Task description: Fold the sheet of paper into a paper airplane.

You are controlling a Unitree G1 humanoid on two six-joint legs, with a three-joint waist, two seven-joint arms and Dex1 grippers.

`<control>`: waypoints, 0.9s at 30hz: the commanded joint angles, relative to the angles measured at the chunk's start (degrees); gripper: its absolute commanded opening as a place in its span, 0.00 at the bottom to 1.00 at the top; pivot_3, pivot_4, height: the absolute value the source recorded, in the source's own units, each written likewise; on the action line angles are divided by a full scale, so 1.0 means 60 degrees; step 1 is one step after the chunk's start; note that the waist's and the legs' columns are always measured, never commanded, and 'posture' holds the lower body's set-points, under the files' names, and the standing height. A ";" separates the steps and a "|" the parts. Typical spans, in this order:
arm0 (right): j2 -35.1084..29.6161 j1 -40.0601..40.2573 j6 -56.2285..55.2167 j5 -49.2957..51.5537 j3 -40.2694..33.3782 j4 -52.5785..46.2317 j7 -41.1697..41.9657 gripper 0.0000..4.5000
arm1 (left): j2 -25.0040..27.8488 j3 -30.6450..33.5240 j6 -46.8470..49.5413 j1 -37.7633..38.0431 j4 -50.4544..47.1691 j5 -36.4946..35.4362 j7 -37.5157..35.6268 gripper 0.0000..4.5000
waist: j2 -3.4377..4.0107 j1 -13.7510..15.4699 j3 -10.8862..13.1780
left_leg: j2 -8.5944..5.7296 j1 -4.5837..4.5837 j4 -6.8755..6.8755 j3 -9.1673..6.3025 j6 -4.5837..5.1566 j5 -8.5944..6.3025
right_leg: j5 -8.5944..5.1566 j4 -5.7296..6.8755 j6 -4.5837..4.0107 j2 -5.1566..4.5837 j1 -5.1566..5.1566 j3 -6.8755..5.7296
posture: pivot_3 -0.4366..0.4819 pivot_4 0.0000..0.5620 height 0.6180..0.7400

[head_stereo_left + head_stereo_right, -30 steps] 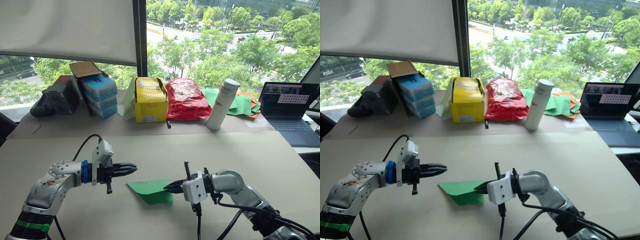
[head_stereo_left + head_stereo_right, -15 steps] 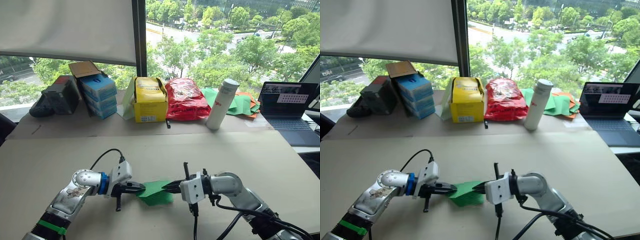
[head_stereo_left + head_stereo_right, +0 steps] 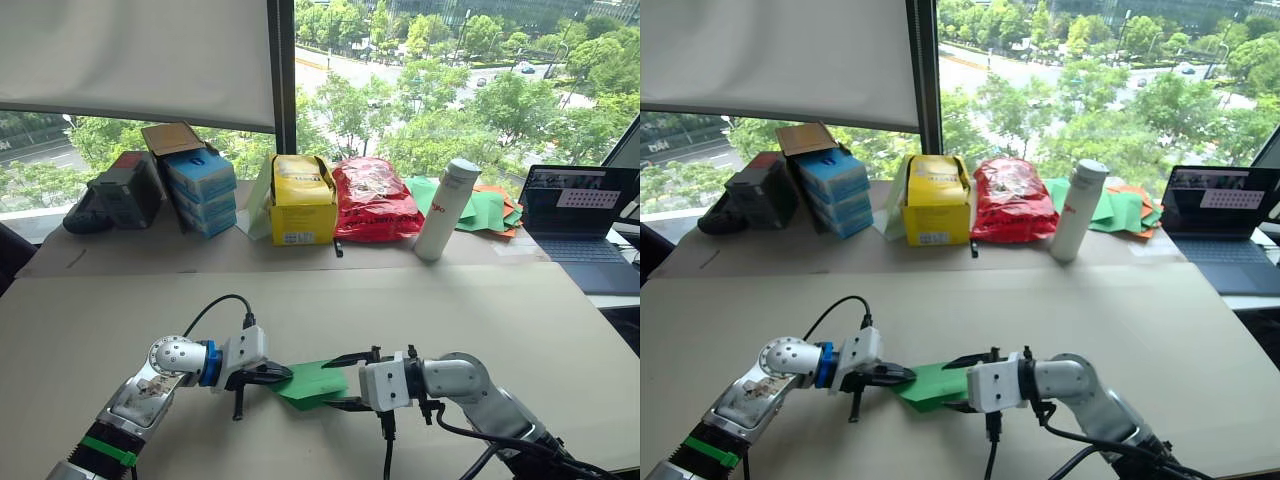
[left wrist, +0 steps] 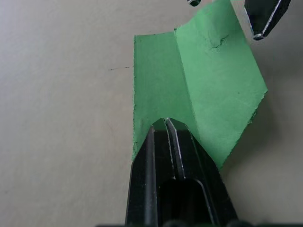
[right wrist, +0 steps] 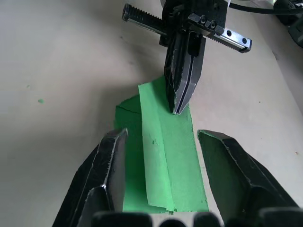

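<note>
Pinching the paper airplane (image 3: 312, 384), left gripper (image 3: 283, 376) faces spread right gripper (image 3: 342, 380).

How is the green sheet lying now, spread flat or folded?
Folded. The sheet of paper shows a raised crease with layered flaps, pinched at one end by the left gripper; the right gripper's fingers stand open on either side of it.

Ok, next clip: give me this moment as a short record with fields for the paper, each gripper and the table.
paper: folded green paper airplane on the table, with a raised centre crease
left gripper: left gripper shut on one end of the paper airplane
right gripper: right gripper open, fingers either side of the other end
table: beige table; yellow box, red bag, white bottle, laptop along the far edge
</note>
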 commanded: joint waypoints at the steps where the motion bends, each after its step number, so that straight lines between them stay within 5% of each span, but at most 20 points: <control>1: -0.0252 0.0196 0.0395 0.0302 -0.0309 -0.0989 0.0099 0.57 | 0.0040 -0.0255 0.0085 0.0161 0.0302 0.0365 0.0022 0.00 | 0.0001 0.0010 0.0000 | 0.0000 0.0004 0.0000 0.0000 0.0000 0.0000 | 0.0000 0.0000 0.0000 0.0000 0.0002 -0.0001 | 0.48 0.27 1.00; 9: -0.0441 0.0772 0.0054 -0.0247 -0.0176 -0.1581 -0.0209 0.57 | 0.0084 -0.0358 0.0013 0.0037 0.0411 0.0564 0.0040 0.00 | 0.0002 0.0002 -0.0001 | 0.0000 0.0012 0.0000 0.0003 0.0002 -0.0002 | 0.0000 0.0003 0.0001 0.0003 0.0006 -0.0014 | 0.48 0.27 1.00; 25: 0.0055 0.0193 -0.0274 -0.0811 0.0087 -0.0258 -0.0420 0.57 | 0.0269 -0.0382 -0.0154 -0.0008 0.0468 0.1035 0.0297 0.00 | 0.0003 0.0009 -0.0002 | 0.0000 0.0022 0.0001 0.0003 0.0003 -0.0002 | 0.0000 0.0003 0.0002 0.0012 0.0016 -0.0021 | 0.48 0.27 1.00; 27: 0.0079 0.0138 -0.0318 -0.0825 0.0103 -0.0147 -0.0406 0.46 | 0.0293 -0.0383 -0.0152 0.0004 0.0445 0.1033 0.0304 0.00 | 0.0003 0.0008 -0.0002 | 0.0000 0.0022 0.0001 0.0003 0.0003 -0.0002 | 0.0000 0.0003 0.0002 0.0012 0.0015 -0.0022 | 0.48 0.27 1.00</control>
